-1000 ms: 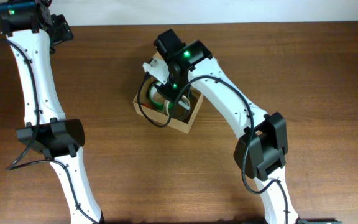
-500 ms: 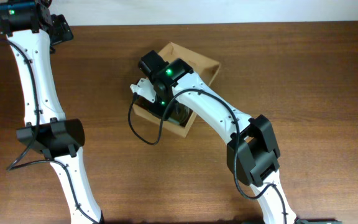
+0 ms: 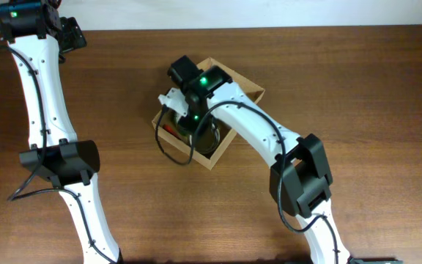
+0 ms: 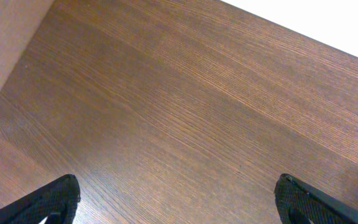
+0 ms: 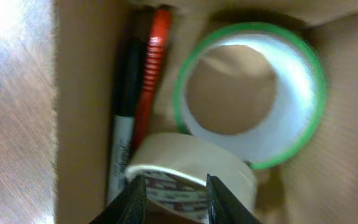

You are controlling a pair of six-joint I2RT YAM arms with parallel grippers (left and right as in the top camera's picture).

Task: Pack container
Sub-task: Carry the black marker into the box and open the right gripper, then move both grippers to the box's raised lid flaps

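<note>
**Reaching Into the Open Container**

Finding the container (image 3: 234,79) just left of centre in the overhead frame, resting at an angle on the dark wooden table (image 3: 372,110), flap lid standing open toward the upper right.

Reaching over the box's left half with the right gripper (image 5: 176,200), the white arm stretching in from the lower right. Holding those jaws only a little apart, at the bottom edge of the right wrist view, directly above a cream tape roll (image 5: 197,158). Clamping nothing, as far as can be seen; being too blurred to tell whether the tips are touching the roll.

Showing, in that same view, a green-edged tape roll (image 5: 294,99) lying flat at the upper right inside the box, the cream roll overlapping its lower edge. Showing also a red marker (image 5: 153,68) and a black marker (image 5: 127,87) lying side by side along the box's left wall.

Holding the left gripper (image 4: 176,186) at the upper left of the overhead frame, well apart from the box, jaws spread wide, black fingertips (image 4: 58,196) peeking in at the bottom corners of the left wrist view, wood grain between.
</note>
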